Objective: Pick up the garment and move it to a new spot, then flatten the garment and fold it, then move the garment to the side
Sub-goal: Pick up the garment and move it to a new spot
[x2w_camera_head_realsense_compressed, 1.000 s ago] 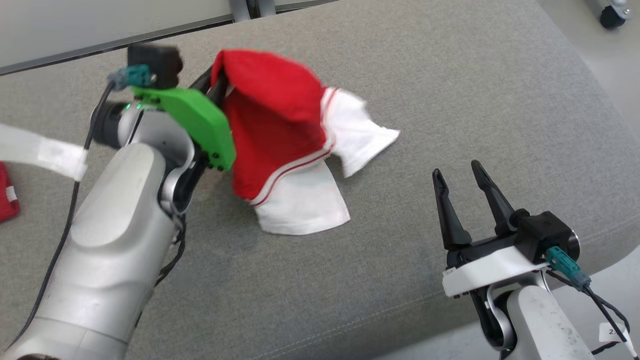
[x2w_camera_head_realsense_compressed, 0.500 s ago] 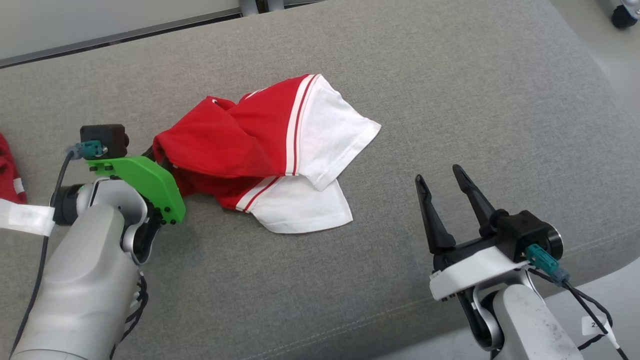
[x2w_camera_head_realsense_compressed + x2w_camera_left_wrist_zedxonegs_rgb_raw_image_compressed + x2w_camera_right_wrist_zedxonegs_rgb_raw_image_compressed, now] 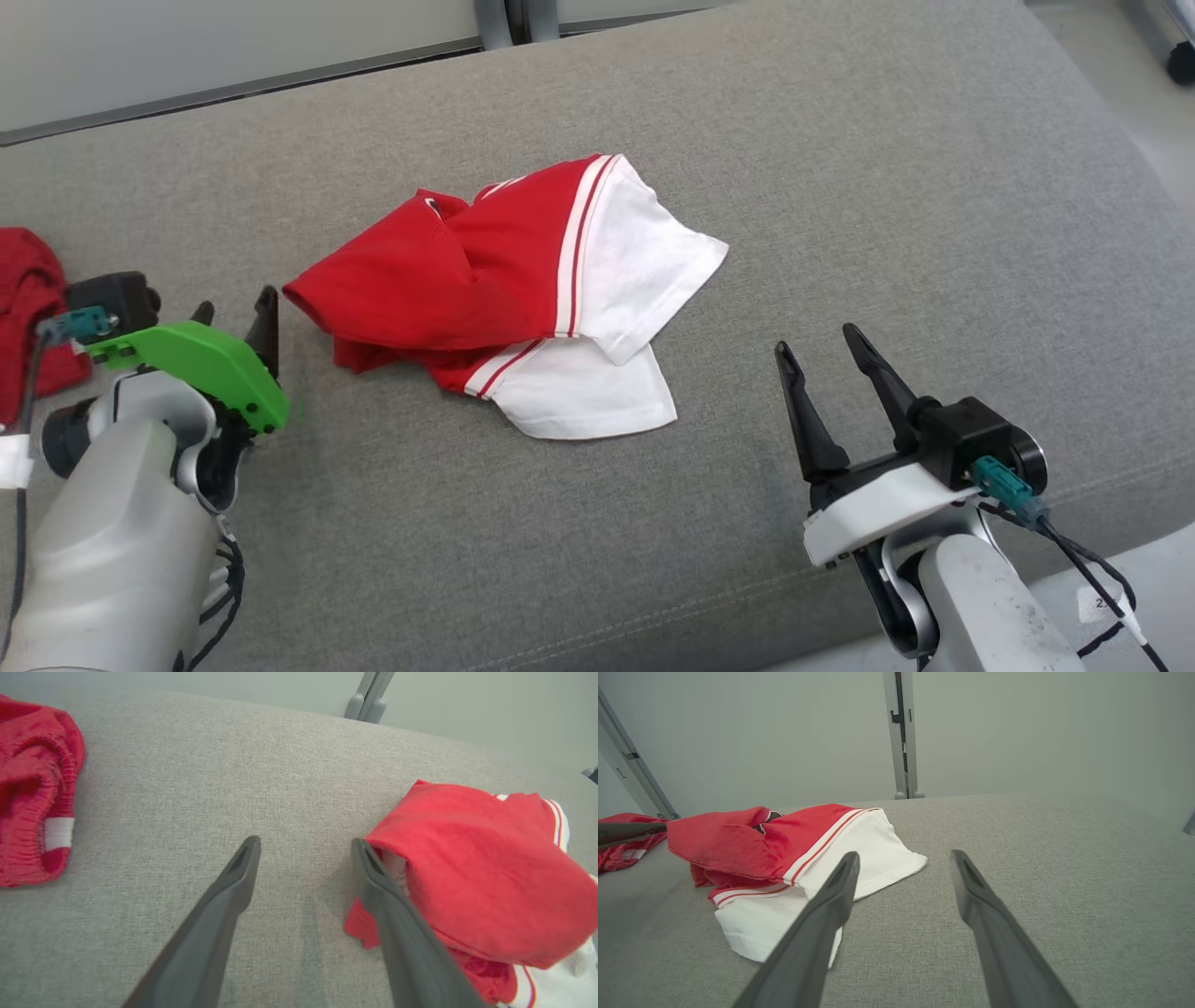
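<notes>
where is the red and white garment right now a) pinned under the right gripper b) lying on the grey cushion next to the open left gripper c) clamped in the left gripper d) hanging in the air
B: the garment lies crumpled on the grey cushion, and the left gripper stands open by its red edge with nothing between its fingers.

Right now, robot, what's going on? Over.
Left tool open beside the shirt, holding nothing. Right tool open, empty. Shirt crumpled on the gray cushion, not yet flattened. Another red cloth lies apart, far left.
</notes>
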`<state>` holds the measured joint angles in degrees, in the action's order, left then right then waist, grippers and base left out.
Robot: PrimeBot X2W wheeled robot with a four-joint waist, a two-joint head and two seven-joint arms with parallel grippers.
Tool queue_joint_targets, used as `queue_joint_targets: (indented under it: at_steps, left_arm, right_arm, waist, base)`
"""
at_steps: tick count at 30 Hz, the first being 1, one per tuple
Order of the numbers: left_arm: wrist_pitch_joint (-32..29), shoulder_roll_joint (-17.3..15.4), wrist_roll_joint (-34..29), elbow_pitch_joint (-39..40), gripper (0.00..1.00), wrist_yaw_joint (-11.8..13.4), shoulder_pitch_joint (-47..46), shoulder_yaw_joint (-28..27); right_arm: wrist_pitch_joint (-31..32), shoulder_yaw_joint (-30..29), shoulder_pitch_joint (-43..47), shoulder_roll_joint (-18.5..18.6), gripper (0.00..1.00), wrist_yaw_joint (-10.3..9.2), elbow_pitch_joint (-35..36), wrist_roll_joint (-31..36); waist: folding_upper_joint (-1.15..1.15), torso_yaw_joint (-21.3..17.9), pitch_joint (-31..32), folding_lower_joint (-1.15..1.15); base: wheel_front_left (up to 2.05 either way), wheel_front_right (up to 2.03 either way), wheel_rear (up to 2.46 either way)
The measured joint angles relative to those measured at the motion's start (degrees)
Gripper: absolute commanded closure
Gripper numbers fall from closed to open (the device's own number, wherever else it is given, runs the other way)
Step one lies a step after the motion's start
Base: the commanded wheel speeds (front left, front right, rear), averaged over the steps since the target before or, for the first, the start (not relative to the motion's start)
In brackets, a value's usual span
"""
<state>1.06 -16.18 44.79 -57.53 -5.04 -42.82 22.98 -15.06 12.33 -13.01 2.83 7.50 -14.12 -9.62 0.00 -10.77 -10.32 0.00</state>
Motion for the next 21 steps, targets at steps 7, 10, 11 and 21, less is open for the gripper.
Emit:
queue_joint_targets:
  at_steps: [7,10,11,21]
  left_arm:
    - [4.5,-1.1,2.8,2.6,0.0,0.5,0.0,-3.7]
    - [6.0,-0.4,3.1,5.9,0.0,1.0,1.1,-3.9]
    - [6.2,0.0,3.1,7.2,0.0,1.3,2.2,-3.8]
    - [8.6,2.5,0.9,24.8,0.0,6.6,18.3,0.1]
  right_arm:
    - [0.0,-2.5,1.0,0.0,0.0,0.0,-1.9,0.7]
    - [0.0,-3.6,1.5,0.0,0.0,0.0,-2.6,0.9]
    - [0.0,-3.8,1.9,0.0,0.0,0.0,-2.7,1.1]
    - [2.5,-4.7,2.4,0.0,0.0,0.0,-5.8,1.3]
  waist:
    - [0.0,2.7,1.7,0.0]
    - [0.0,4.3,2.6,0.0]
    - [0.0,4.8,2.9,0.0]
    - [0.0,9.6,4.8,0.0]
  base:
    - [0.0,0.0,0.0]
    - [0.0,0.0,0.0]
    - [0.0,0.0,0.0]
    - [0.0,0.0,0.0]
